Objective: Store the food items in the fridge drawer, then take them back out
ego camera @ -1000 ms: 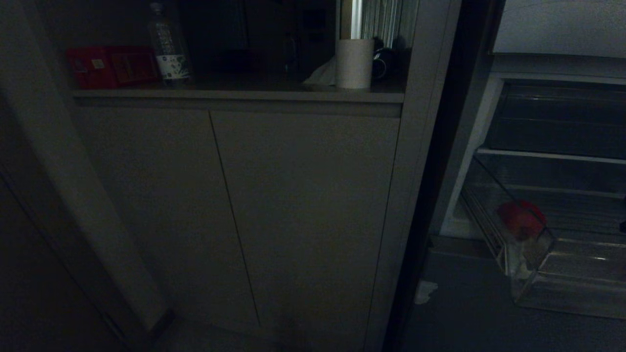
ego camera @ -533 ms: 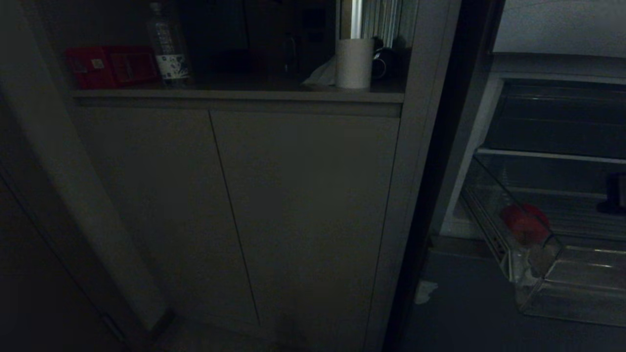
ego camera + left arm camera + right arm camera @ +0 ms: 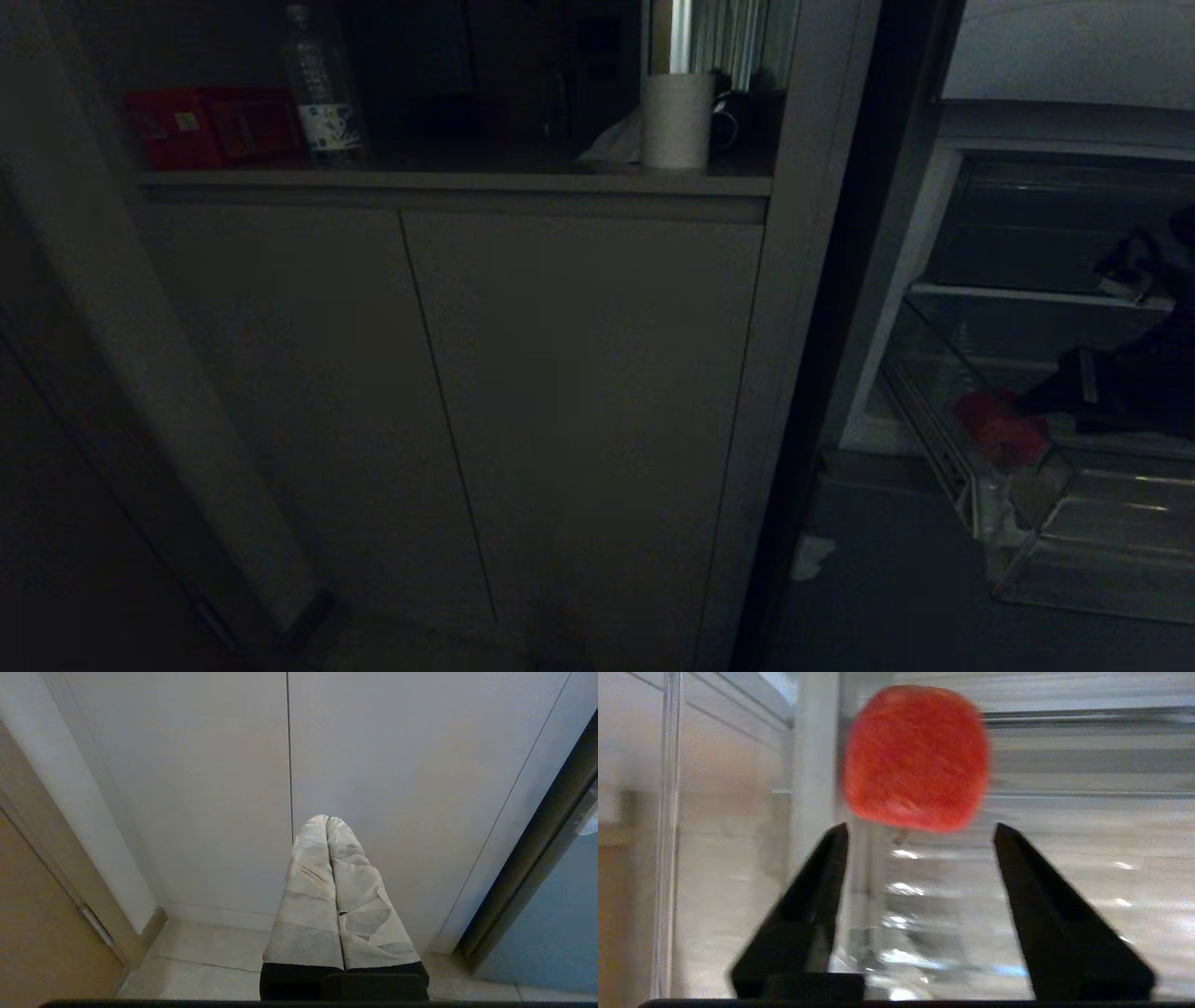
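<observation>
A round red-orange food item (image 3: pixel 999 427) (image 3: pixel 916 756) lies in the left front corner of the clear fridge drawer (image 3: pixel 1102 551), which stands pulled out at the right of the head view. My right gripper (image 3: pixel 1032 403) (image 3: pixel 920 828) reaches into the drawer from the right, its black fingers (image 3: pixel 817 891) open wide, tips just short of the red food and apart from it. Nothing sits between them. My left gripper (image 3: pixel 327 820) hangs shut and empty before the cabinet doors; it is not in the head view.
Grey cabinet doors (image 3: pixel 560 401) fill the middle, with a shelf above holding a red box (image 3: pixel 215 126), a water bottle (image 3: pixel 322 89) and a paper roll (image 3: pixel 677 119). The flat fridge shelf (image 3: pixel 1027 297) lies over the drawer. A white scrap (image 3: pixel 810 555) is on the fridge's lower front, below the drawer.
My right arm has come in from the right edge over the drawer toward the red food, and its fingers have opened. The red food and drawer stay put.
</observation>
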